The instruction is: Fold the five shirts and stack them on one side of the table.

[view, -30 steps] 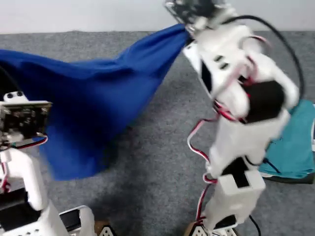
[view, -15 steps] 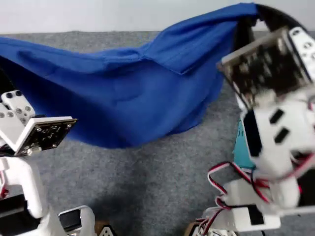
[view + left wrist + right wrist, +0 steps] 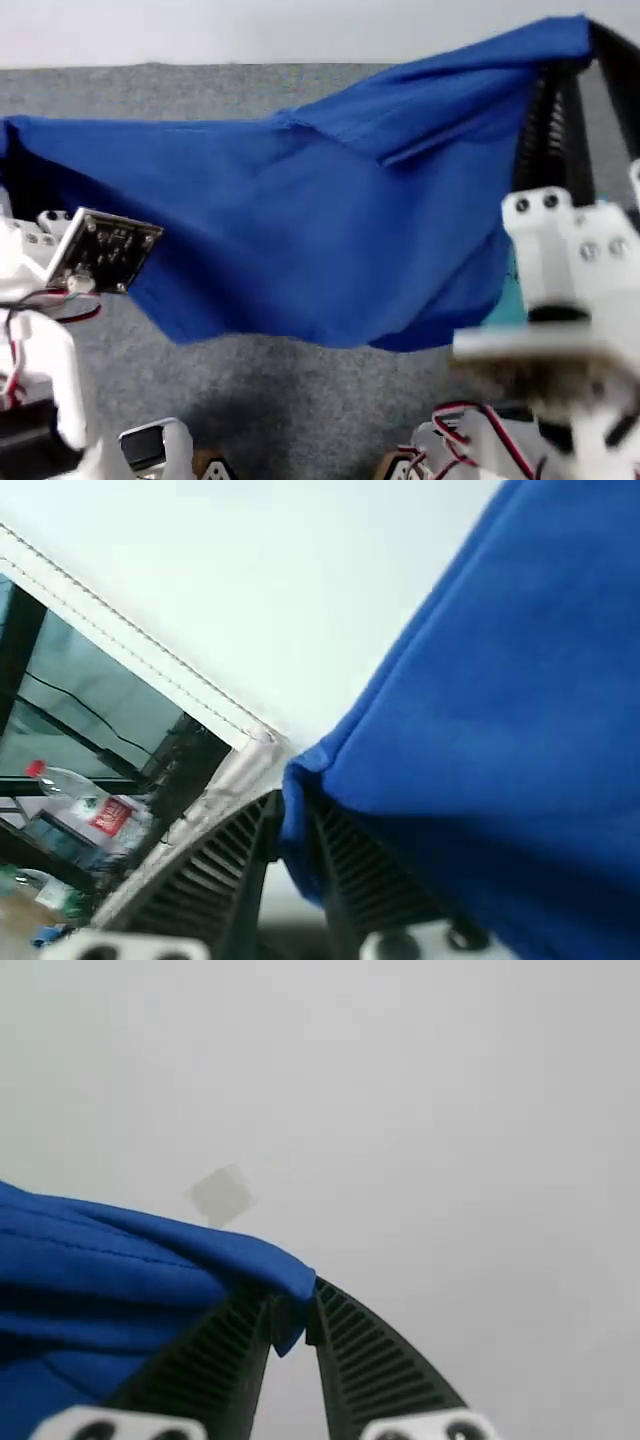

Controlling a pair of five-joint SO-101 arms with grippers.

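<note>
Two grippers hold one blue shirt (image 3: 300, 230) stretched out between them, up off the grey table (image 3: 300, 410). In the high view the cloth spans from about 9 o'clock to about 1 o'clock, its upper hem taut and its lower edge sagging in a loose curve toward 6 o'clock, clear of the table surface.

The right gripper (image 3: 588, 30) sits at roughly 1 o'clock, its black ribbed fingers (image 3: 560, 110) rising to the shirt's highest corner. In the right wrist view the right gripper (image 3: 290, 1325) has its jaws clamped together on a hemmed corner of the blue shirt (image 3: 100, 1280), a small tip of cloth poking out between them, with a pale wall and a small square patch (image 3: 220, 1195) behind.

In the left wrist view the left gripper (image 3: 290, 815) is likewise pinched tight on an edge of the blue shirt (image 3: 500, 730), the fabric folding down between the two black ribbed fingers (image 3: 215, 870). A plastic bottle (image 3: 75, 792) with a red label stands far behind. In the high view the left arm's circuit board (image 3: 105, 250) shows at 9 o'clock, in front of the cloth.

A sliver of teal cloth (image 3: 505, 300) shows at about 4 o'clock, beneath the shirt's hanging edge and beside the right arm.
</note>
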